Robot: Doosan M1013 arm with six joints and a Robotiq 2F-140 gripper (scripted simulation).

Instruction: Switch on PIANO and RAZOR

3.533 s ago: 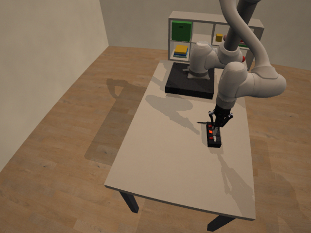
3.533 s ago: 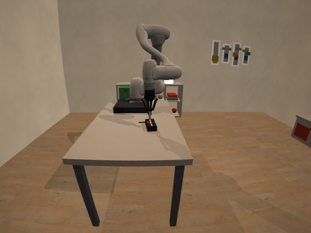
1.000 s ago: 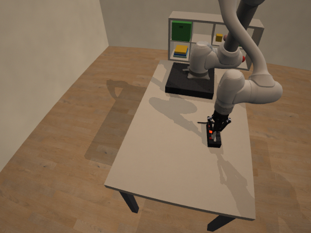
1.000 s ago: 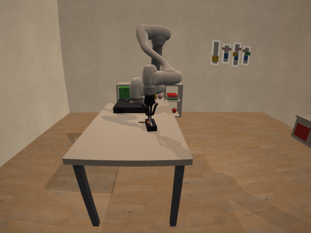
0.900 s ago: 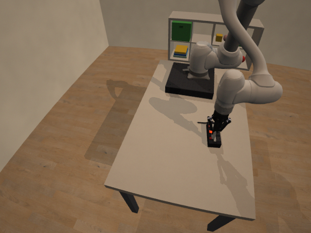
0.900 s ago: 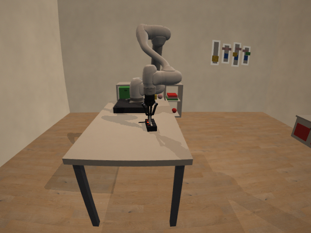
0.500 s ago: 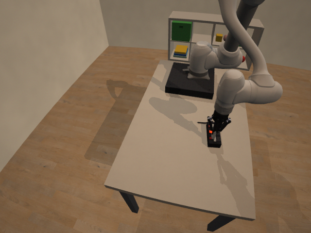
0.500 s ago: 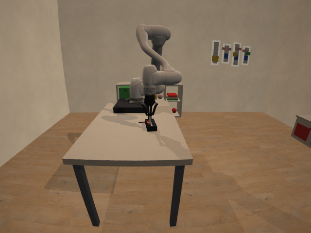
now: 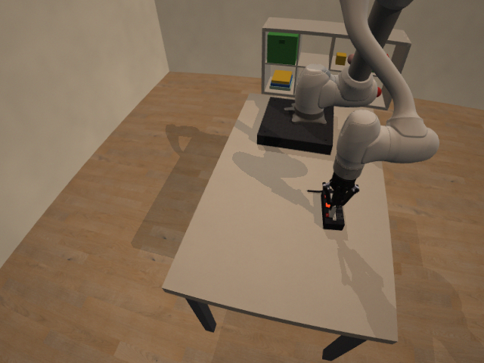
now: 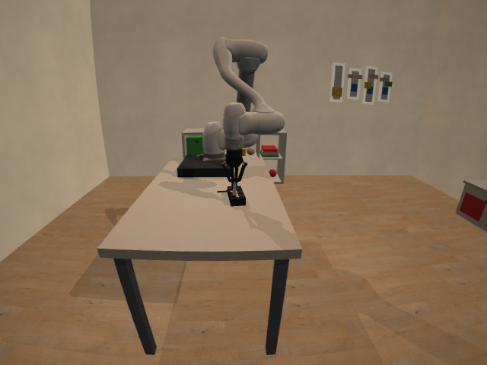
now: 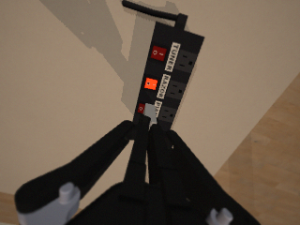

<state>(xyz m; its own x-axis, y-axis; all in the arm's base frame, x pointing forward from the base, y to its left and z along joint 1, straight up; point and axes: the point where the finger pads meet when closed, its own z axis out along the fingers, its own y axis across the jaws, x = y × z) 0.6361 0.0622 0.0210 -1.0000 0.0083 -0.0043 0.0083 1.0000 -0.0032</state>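
A black power strip (image 9: 336, 221) (image 10: 238, 198) (image 11: 185, 70) lies flat on the table, right way up. In the wrist view it has three red rocker switches in a row. The TUNER switch (image 11: 158, 52) is dark. The RAZOR switch (image 11: 151, 83) glows bright orange-red. The third switch (image 11: 141, 109) is dark, and its label is half hidden by my fingers. My gripper (image 11: 148, 111) (image 9: 332, 211) (image 10: 234, 187) is shut, with nothing in it. Its closed tips point straight down and rest at the third switch.
The arm's black base plate (image 9: 273, 132) stands at the table's far end. A white shelf (image 9: 336, 29) with coloured boxes stands behind it. The strip's black cord (image 11: 150, 10) runs off toward the table's middle. The table's right edge (image 9: 386, 218) is close to the strip.
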